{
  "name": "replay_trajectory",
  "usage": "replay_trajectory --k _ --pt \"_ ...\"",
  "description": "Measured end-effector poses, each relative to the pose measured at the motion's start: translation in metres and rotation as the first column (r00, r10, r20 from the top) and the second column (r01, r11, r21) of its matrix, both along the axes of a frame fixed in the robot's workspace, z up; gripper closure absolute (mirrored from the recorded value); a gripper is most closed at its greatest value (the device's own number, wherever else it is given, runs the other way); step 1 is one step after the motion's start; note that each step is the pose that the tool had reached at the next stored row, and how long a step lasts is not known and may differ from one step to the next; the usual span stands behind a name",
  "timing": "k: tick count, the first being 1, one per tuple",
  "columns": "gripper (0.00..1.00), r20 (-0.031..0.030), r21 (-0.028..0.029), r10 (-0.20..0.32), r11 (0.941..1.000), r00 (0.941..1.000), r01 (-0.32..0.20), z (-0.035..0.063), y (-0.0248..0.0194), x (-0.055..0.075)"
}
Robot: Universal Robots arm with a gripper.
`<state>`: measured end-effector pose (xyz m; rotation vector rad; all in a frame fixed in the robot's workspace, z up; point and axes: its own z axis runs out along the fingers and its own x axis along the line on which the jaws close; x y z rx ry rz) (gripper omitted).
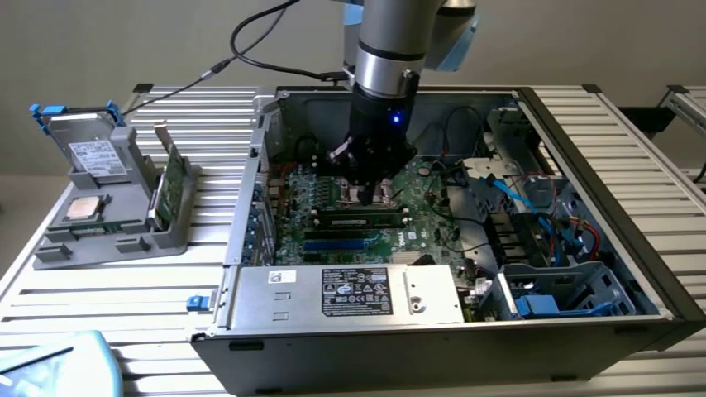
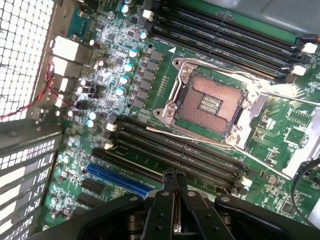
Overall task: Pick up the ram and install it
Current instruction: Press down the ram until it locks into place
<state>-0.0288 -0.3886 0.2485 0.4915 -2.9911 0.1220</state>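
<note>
One arm, one open computer case (image 1: 651,273) on the slatted table (image 1: 66,281), and we're looking right down into it. The gripper (image 1: 369,197) is deep inside the case, hanging over the green motherboard (image 1: 431,211) near its long black memory slots.

From the wrist view we see the gripper (image 2: 174,177) clenched: the two black fingers are pressed together with nothing between them, and their tips sit just above the nearer bank of slots (image 2: 175,150). Beyond that bank is the processor socket (image 2: 210,102), uncovered, with its metal frame swung open. A blue slot (image 2: 120,181) runs beside the black ones.

Now the ram (image 1: 355,220). In the exterior view we make out a long green stick with dark chips lying along one of the slots, just in front of the fingertips, between the end latches. Whether the fingertips are touching it we cannot tell.

Over on the exterior view's left, well apart from the case, stands a grey rack (image 1: 111,217). In it we spot a boxy drive (image 1: 97,157) with a white label, a square silver chip (image 1: 85,208) lying flat, and another thin green board (image 1: 171,188) standing on edge in its side. At the near edge of the case sits the grey power supply (image 1: 264,298) with its black label.
</note>
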Motion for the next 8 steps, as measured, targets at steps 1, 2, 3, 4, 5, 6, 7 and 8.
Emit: replay_trajectory --k 1,2,3,4,5,6,7,8 --pt "0.89 0.0006 -0.0001 -0.013 0.9999 0.9999 0.013 -0.0004 0.0000 0.0000" --pt "0.89 0.0014 -0.0002 -0.028 0.9996 0.9996 0.028 -0.0008 0.0000 0.0000" --pt "0.89 0.0022 -0.0002 -0.041 0.9992 0.9992 0.041 -0.0011 0.0000 0.0000" --pt "0.89 0.0033 -0.0004 -0.056 0.9984 0.9984 0.056 -0.0015 0.0000 0.0000" --pt "0.89 0.0043 -0.0006 -0.068 0.9977 0.9976 0.068 -0.0018 0.0000 0.0000" --pt "0.89 0.0054 -0.0007 -0.081 0.9967 0.9967 0.081 -0.0022 0.0000 0.0000" --pt "0.89 0.0067 -0.0010 -0.094 0.9955 0.9955 0.094 -0.0025 0.0000 0.0000" --pt "0.89 0.0081 -0.0012 -0.107 0.9942 0.9942 0.107 -0.0028 0.0000 0.0000"
